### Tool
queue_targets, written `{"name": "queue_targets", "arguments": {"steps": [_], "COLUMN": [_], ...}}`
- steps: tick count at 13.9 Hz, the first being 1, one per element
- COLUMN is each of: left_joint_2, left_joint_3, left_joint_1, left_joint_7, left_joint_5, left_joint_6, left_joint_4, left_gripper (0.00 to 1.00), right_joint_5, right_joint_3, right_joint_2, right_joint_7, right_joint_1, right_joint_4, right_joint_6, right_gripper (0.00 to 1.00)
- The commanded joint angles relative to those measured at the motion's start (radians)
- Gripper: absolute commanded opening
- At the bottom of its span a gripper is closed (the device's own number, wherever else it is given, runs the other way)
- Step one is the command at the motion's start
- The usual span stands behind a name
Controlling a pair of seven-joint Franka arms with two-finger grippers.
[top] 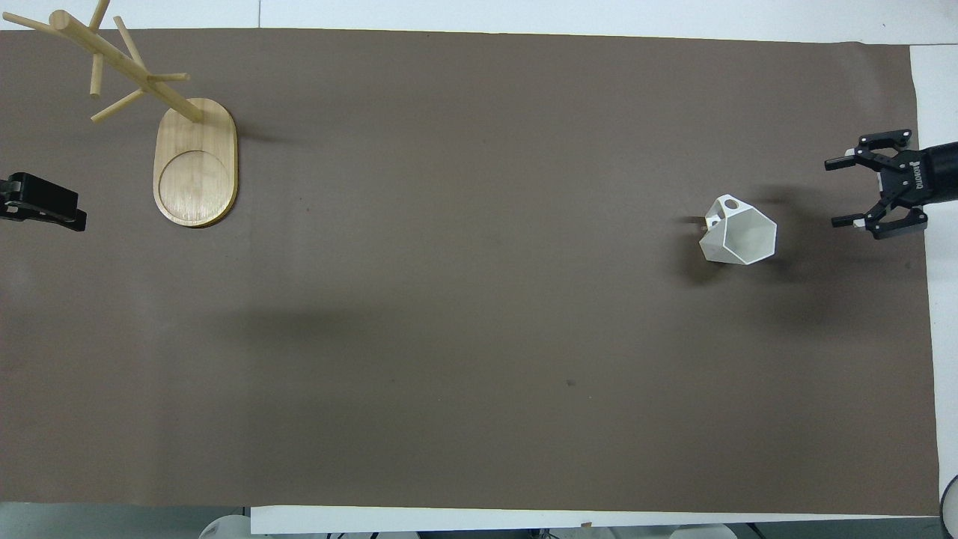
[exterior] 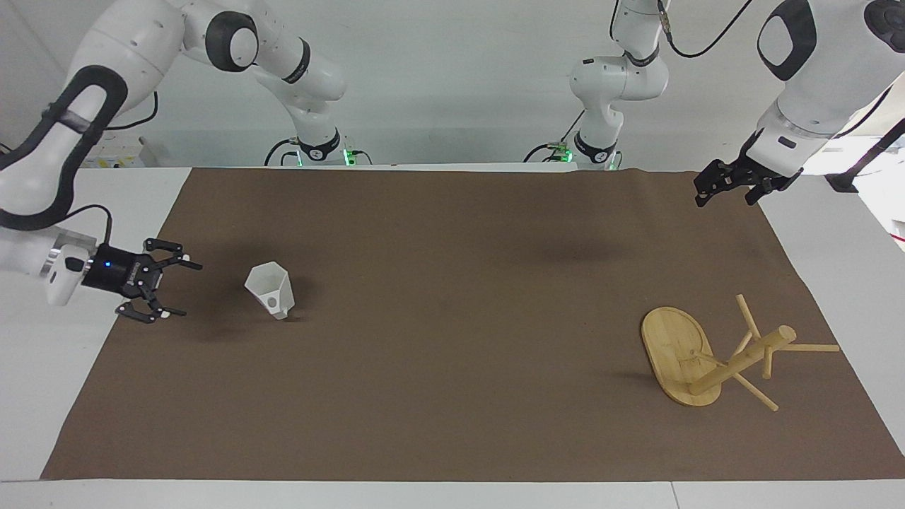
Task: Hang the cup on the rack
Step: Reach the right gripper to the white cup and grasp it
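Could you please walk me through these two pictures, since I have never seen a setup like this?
These are two white robot arms at a table covered by a brown mat, each ending in a black two-finger gripper. One picture looks at the robots from across the table; the other looks down from above their own end, so the sides are swapped between them.

Two things lie on the mat. The cup, small, white and angular, stands toward the right arm's end. The rack, a bamboo mug tree with pegs, stands toward the left arm's end.

The right gripper is still well above the table, coming down toward the cup, fingers spread open and pointing at it, not touching. The left gripper waits raised over the mat's edge. Nothing is held; the cup is not yet hung.
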Motion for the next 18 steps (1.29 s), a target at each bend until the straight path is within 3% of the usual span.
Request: {"name": "queue_targets", "arguments": {"steps": [1, 8, 18], "left_joint_2": [-0.013, -0.013, -0.013], "left_joint_3": [-0.002, -0.002, -0.012], "left_joint_1": [0.006, 0.006, -0.009], "left_joint_7": [0.015, 0.015, 0.012], "left_joint_5": [0.013, 0.014, 0.013], "left_joint_6": [0.003, 0.003, 0.004], "left_joint_4": [-0.014, -0.014, -0.015], "left_gripper": [1.0, 1.0, 1.0], "right_joint_5": [0.15, 0.187, 0.186], "right_joint_3": [0.019, 0.019, 0.019], "right_joint_2": [0.074, 0.036, 0.013], "right_joint_7": [-0.153, -0.439, -0.492], "right_joint_1": [-0.014, 0.021, 0.055], "right_joint_4": [-0.044, -0.243, -0.326], "right_joint_6": [-0.045, -0.05, -0.015], "right_gripper": [1.0, 1.0, 1.0]}}
